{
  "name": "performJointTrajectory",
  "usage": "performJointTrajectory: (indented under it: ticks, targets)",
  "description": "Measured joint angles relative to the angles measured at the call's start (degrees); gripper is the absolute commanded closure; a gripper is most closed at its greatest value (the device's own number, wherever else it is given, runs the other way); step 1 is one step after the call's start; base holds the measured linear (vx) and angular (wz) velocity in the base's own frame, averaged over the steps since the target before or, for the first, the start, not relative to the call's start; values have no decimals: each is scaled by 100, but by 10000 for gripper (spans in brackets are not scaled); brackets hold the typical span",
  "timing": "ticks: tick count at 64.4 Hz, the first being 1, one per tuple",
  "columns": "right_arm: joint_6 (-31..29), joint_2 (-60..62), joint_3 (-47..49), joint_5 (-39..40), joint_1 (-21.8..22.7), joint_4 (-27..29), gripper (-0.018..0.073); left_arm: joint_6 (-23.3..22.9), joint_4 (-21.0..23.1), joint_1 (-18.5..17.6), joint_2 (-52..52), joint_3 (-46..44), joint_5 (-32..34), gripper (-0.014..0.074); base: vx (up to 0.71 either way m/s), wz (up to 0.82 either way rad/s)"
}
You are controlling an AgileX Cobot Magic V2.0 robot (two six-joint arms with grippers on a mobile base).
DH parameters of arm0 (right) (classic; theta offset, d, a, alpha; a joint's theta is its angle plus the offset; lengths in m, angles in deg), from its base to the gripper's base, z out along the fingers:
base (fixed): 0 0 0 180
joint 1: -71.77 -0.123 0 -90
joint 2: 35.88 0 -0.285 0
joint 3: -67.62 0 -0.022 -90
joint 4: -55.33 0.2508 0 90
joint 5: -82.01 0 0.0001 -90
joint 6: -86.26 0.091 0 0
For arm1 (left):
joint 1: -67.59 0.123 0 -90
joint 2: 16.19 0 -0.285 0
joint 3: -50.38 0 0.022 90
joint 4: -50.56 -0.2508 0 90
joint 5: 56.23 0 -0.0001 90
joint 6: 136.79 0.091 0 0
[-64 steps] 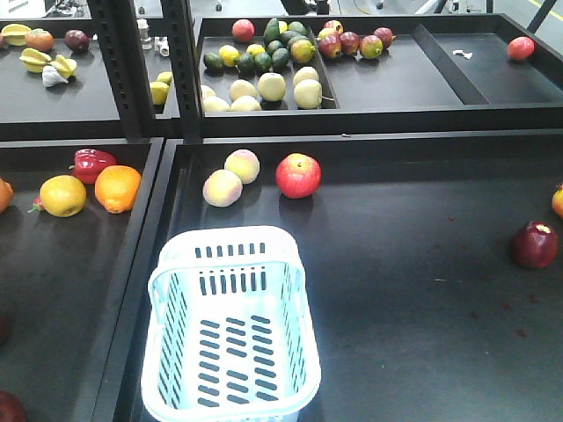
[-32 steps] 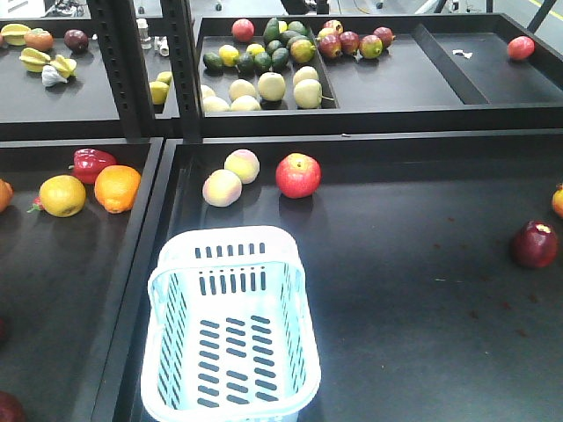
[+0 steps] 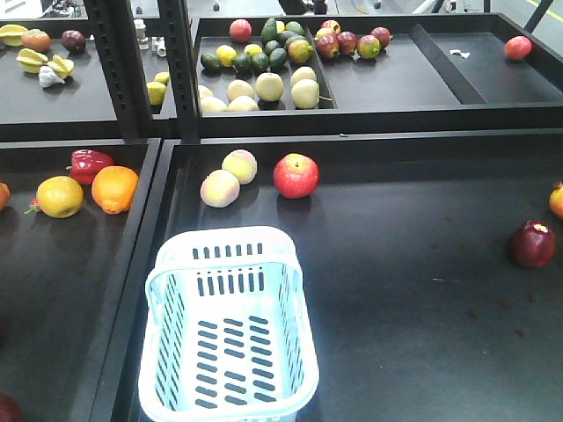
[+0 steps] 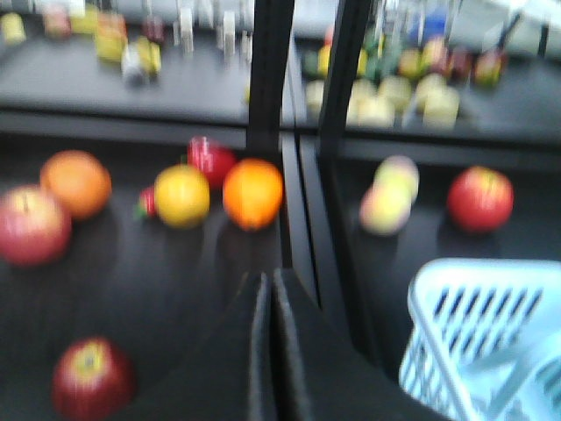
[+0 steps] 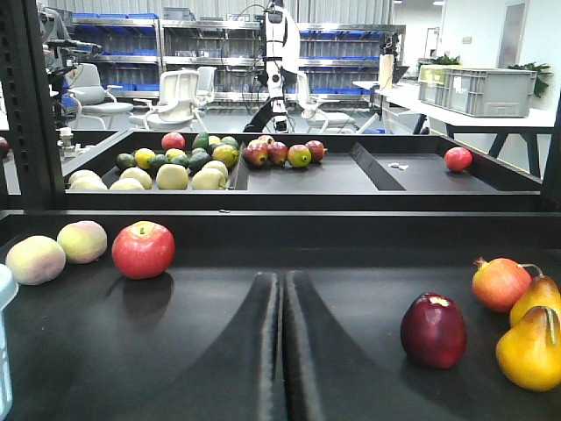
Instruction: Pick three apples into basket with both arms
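The pale blue basket stands empty at the front of the middle tray; its corner shows in the left wrist view. One dark red apple sits at the tray's right edge, right of my shut right gripper in the right wrist view. Another dark red apple with a yellow patch lies in the left tray, left of my shut left gripper; only its top shows at the front view's corner. Neither gripper shows in the front view. Both are empty.
A brighter red apple and two peaches lie behind the basket. An orange, a yellow fruit and a red pepper sit in the left tray. A pomegranate and pear lie far right. A raised tray wall separates the trays.
The whole front view has drifted slightly to the left. No fruit or basket has moved relative to the others.
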Motion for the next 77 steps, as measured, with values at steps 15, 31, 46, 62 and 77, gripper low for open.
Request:
performJointTrajectory:
  ticks: [15, 31, 46, 62, 77]
  targets:
    - [0, 0, 0, 0, 0, 0, 567, 6, 0, 0, 688, -265, -838, 603, 0, 0]
    - [0, 0, 0, 0, 0, 0, 567, 21, 0, 0, 688, -272, -882, 568, 0, 0]
    - [0, 0, 0, 0, 0, 0, 567, 399, 0, 0, 688, -272, -874, 346, 0, 0]
    - [0, 0, 0, 0, 0, 0, 567, 484, 0, 0, 688, -277, -836, 179, 0, 0]
    - [0, 0, 0, 0, 0, 0, 567, 1620, 167, -21, 772, -1128, -1107, 182, 0, 0]
